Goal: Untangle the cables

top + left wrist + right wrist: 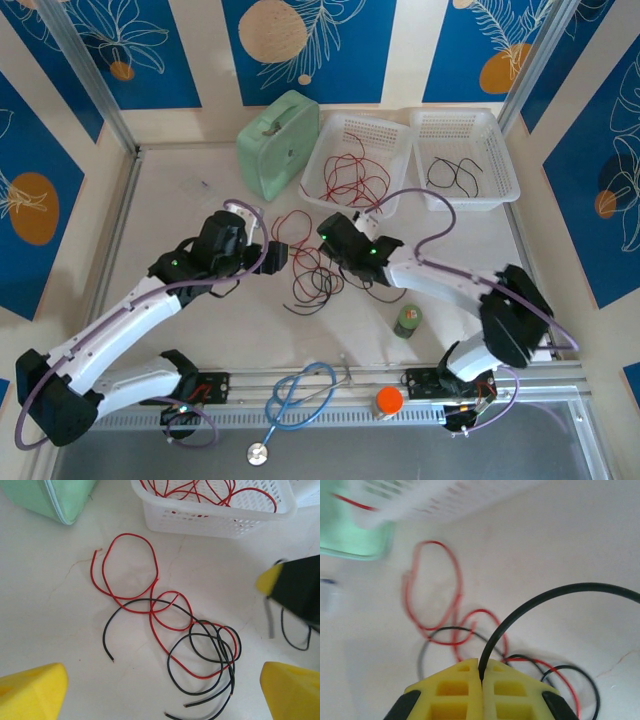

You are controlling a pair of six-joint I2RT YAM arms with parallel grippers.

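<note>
You're working in a robot lab test cell: a white table (180, 205) walled in by blue leaf-printed backdrop panels (110, 40) on bare aluminium frame posts (88, 75), with a slotted aluminium rail (240, 380) along its near edge.

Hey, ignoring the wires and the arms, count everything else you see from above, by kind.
White baskets: 2
Mint case: 1
Blue stethoscope: 1
Small green bottle: 1
Orange round object: 1
Total: 6

light: bright, even, faint shadows | top, left wrist: sharp | right wrist: motion blur, red cable (459, 587) smeared
</note>
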